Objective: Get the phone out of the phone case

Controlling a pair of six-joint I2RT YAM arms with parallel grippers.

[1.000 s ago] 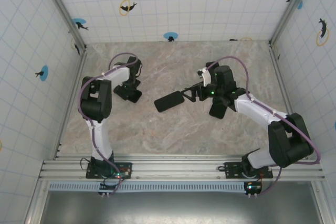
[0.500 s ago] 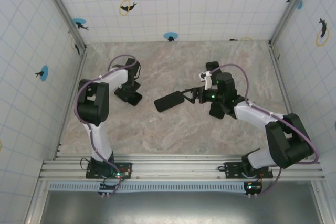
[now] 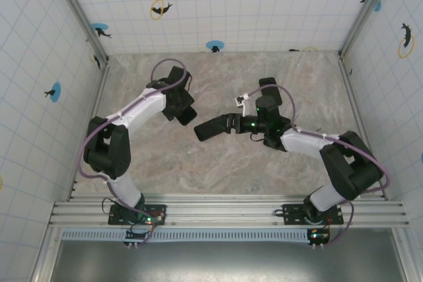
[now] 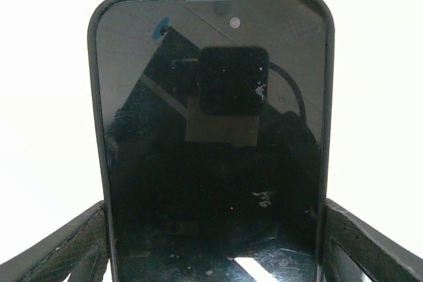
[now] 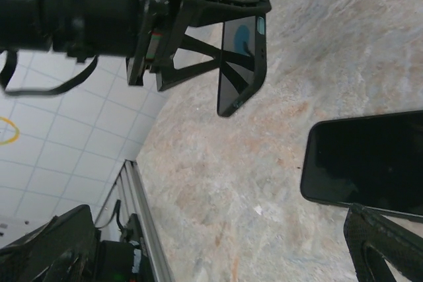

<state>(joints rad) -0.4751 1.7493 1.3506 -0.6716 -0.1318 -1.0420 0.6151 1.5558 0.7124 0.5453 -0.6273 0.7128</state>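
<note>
Phone [image 4: 211,163] sits inside its case [image 4: 99,123] in the left wrist view: the black rim wraps the top and both long sides of the screen. The left gripper [image 4: 213,239] is clamped on the case's long sides near the bottom end, with a finger [image 4: 66,246] on each side. The phone's long axis runs across the direction the gripper points. The end with the camera hole points away and the screen faces the wrist. That low grip likely leaves the top corners free for peeling the rim off.

From the top camera, a dark slab [image 3: 213,127] lies on the table [image 3: 264,163]; I cannot tell whether it is a bare phone or an empty case. The cased phone is just left of the slab, apart from it. The right gripper [image 3: 234,122] is at the slab's right end, and the slab's long axis points at it.

In the right wrist view the slab lies flat, ahead of one finger [image 5: 380,249]. The right jaws stand wide with nothing between them, probably ready to take hold. Beyond the slab the cased phone shows edge-on and is held up, clear of the table.
</note>
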